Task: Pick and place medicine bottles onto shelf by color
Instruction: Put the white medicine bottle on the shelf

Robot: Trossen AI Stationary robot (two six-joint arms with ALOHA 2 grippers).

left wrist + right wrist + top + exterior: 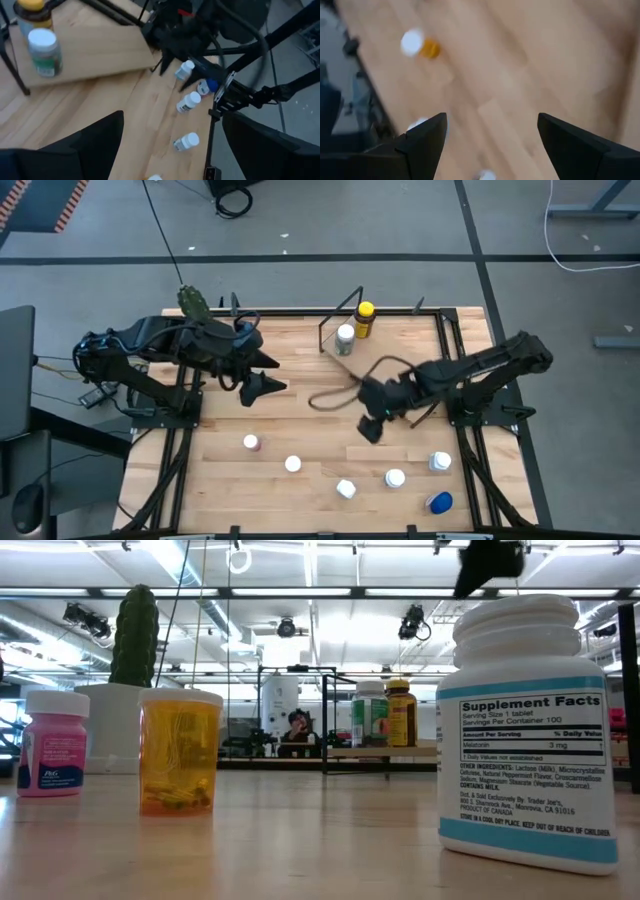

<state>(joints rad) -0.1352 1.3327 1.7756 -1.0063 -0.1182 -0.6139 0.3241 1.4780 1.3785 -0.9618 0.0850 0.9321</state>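
Note:
The shelf (395,330), a light-wood board on a black frame, stands at the table's far middle. On it stand a yellow-capped bottle (365,317) and a white-capped, green-labelled bottle (345,338). Several bottles stand on the table's near half: a pink one (251,442), an orange one with a white cap (292,464), three white ones (346,489) (395,478) (440,462) and a blue-capped one (438,502). My left gripper (264,385) is open and empty left of the middle. My right gripper (372,425) is open and empty above the table's middle, its fingers (420,142) wide apart.
A white pot with a green cactus (192,300) stands at the table's far left corner. A dark cable (335,395) loops over the table's middle by the right arm. Bare wood lies between the shelf and the row of bottles.

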